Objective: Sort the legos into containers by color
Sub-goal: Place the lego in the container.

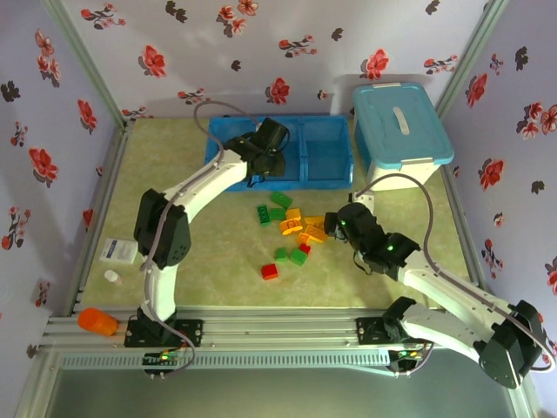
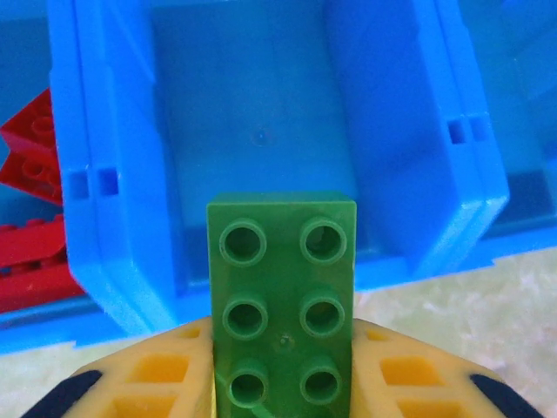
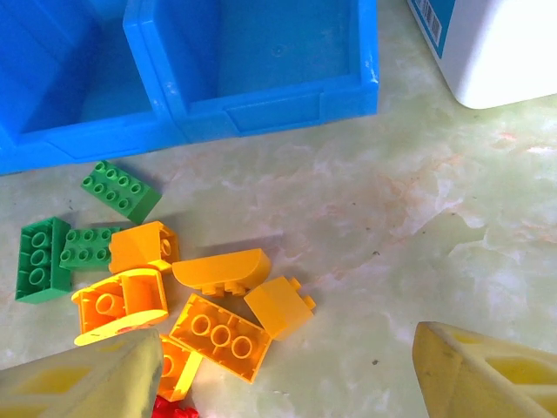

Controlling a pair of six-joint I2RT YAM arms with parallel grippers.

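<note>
Left gripper (image 2: 281,353): shut tight on one green six-stud plastic lego brick (image 2: 281,296), studs facing the wrist camera, gripped between the yellow fingers (image 2: 148,383). From the top camera this gripper (image 1: 270,162) sits over the long, low translucent blue plastic tray (image 1: 214,150), at its middle compartment. In the left wrist view the brick's far end overlaps that compartment's near wall. Red bricks (image 2: 26,174) lie in the compartment to the left.

Right gripper (image 3: 287,374): jaws wide apart, nothing between them, hovering over the loose pile. Pile on the pale green marbled table (image 1: 218,261), just near of the tray:
- yellow-orange bricks (image 3: 218,335), clustered and touching
- green bricks (image 3: 122,190) on the tray side
- one red brick (image 1: 270,272) nearest the arm bases, apart from the cluster

White plastic bin with light-blue lid (image 1: 400,131) stands right of the tray.
</note>
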